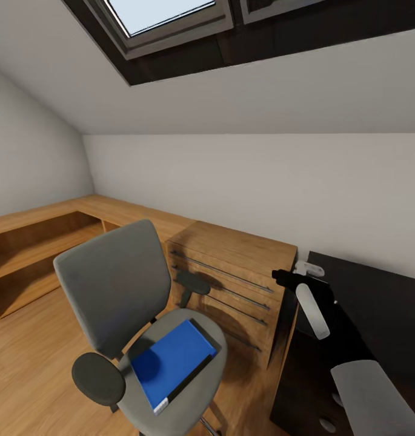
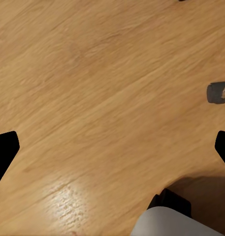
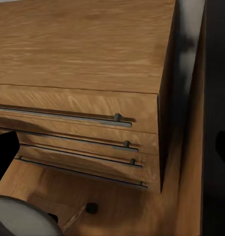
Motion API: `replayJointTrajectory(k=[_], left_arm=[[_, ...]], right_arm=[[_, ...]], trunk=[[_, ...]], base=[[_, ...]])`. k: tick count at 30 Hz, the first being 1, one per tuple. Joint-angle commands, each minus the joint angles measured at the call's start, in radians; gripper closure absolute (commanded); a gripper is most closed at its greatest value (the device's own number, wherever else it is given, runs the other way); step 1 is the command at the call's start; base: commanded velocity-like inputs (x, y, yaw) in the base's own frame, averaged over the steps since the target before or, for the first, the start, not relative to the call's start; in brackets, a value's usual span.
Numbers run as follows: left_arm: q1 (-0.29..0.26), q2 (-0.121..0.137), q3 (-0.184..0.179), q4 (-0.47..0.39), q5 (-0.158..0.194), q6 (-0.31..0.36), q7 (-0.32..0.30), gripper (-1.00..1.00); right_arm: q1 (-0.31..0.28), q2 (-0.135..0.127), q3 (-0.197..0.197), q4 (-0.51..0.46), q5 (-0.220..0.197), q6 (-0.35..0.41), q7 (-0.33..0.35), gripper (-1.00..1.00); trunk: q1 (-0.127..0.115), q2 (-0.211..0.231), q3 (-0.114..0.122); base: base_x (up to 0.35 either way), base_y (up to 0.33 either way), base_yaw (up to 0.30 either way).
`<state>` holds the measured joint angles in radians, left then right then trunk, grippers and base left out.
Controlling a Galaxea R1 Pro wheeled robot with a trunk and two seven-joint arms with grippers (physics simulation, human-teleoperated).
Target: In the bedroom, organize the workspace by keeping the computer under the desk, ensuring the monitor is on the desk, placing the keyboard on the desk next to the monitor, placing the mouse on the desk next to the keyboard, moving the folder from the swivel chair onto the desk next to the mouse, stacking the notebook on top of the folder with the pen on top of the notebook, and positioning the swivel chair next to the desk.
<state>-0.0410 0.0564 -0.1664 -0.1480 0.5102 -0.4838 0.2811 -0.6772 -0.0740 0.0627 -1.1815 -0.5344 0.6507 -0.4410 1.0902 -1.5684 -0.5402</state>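
I'm lining up on the folder (image 1: 174,363) lying on the swivel chair (image 1: 119,284); my right gripper (image 1: 292,277) must drop left onto it, its spread I cannot tell.

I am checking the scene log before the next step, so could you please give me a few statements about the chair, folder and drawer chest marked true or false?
1. The blue folder lies on the seat of the swivel chair. True.
2. A notebook is stacked on the folder. False: nothing lies on the folder.
3. The wooden drawer chest stands between the chair and the black desk. True.
4. The drawer chest has an open drawer. False: all its drawers look shut.
5. The right gripper holds the folder. False: it is over the desk's edge, apart from the folder.
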Motion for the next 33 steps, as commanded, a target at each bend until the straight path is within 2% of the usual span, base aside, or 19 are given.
replayJointTrajectory(k=[1,26,33], left_arm=[[0.000,0.000,-0.009,-0.001,0.002,-0.001,0.008,-1.00],[0.000,-0.003,-0.010,0.001,0.002,0.002,0.007,-1.00],[0.000,-0.003,-0.010,0.005,0.002,0.004,0.007,-1.00]], right_arm=[[-0.001,-0.001,0.003,-0.001,-0.010,0.001,-0.011,-1.00],[0.000,-0.001,0.006,-0.001,-0.009,0.001,-0.010,-1.00],[0.001,-0.001,0.030,0.000,-0.009,0.000,-0.010,-1.00]], trunk=[[0.000,-0.001,-0.001],[0.000,-0.001,-0.013],[0.000,-0.001,-0.020]], base=[[0.000,0.000,0.040],[0.000,0.000,0.219],[0.000,0.000,0.193]])
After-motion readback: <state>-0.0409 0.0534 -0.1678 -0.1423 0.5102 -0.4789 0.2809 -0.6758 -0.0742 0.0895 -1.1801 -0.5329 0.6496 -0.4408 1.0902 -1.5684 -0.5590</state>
